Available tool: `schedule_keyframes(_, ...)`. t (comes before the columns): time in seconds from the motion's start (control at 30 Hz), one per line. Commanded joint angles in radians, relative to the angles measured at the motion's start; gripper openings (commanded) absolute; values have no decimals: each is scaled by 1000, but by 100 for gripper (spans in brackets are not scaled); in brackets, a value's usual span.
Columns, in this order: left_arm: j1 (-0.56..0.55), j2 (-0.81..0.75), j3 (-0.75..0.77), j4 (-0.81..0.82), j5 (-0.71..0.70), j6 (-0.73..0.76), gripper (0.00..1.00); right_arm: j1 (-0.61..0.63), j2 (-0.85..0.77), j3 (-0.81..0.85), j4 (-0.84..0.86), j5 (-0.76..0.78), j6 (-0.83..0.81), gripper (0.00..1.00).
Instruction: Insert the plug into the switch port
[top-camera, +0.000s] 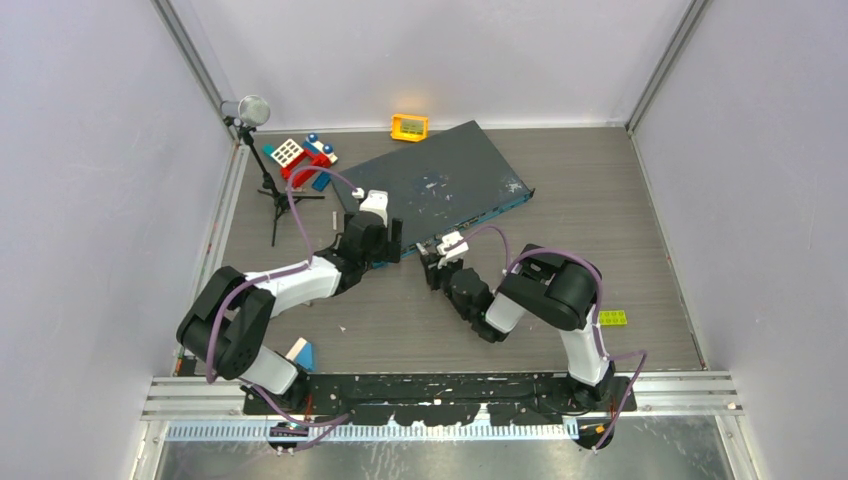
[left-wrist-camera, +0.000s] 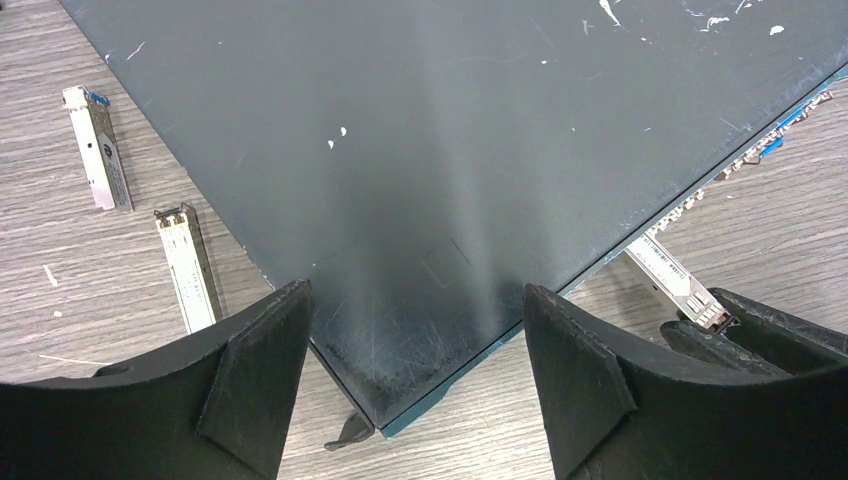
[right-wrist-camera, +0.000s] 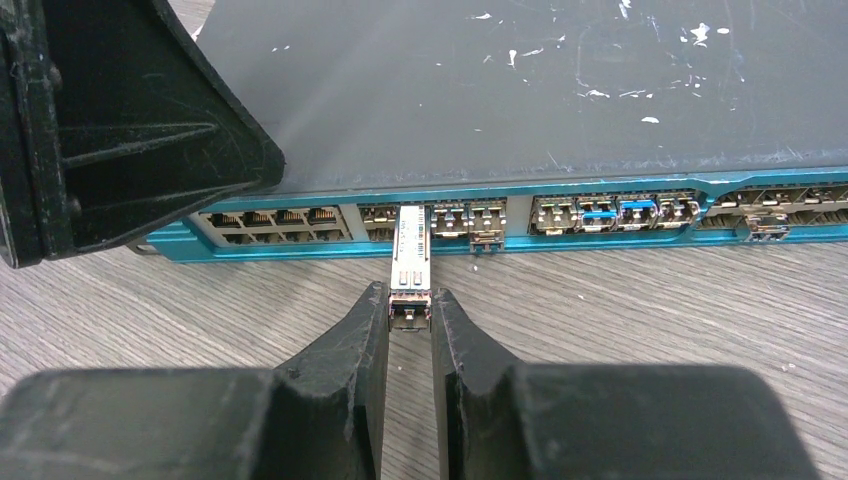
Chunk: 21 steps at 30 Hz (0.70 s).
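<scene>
The left gripper (left-wrist-camera: 415, 385) stands wide, its fingers on either side of the near corner of the dark-grey switch (left-wrist-camera: 450, 120). Further right, the plug (right-wrist-camera: 410, 262), a silver transceiver module, has its nose at the mouth of a switch port (right-wrist-camera: 411, 210) in the teal front face. The right gripper (right-wrist-camera: 410, 335) pinches its tail.

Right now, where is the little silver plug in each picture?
Top external: too small to make out; look mid-picture where the right arm meets the teal front face.
Left wrist: the plug, right of middle, slanting into that face.
Right wrist: dead centre, pinched by the right fingers.
Shared landmark: the teal front face.
</scene>
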Motion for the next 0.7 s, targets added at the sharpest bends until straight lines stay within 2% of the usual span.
schedule_keyframes(0.0, 5, 4, 38, 27, -6, 16, 78, 5, 5, 38, 83, 22, 23, 0)
schedule_keyframes(0.67, 4, 12, 41, 27, -1, 15, 78, 1, 68, 86, 83, 49, 21, 0)
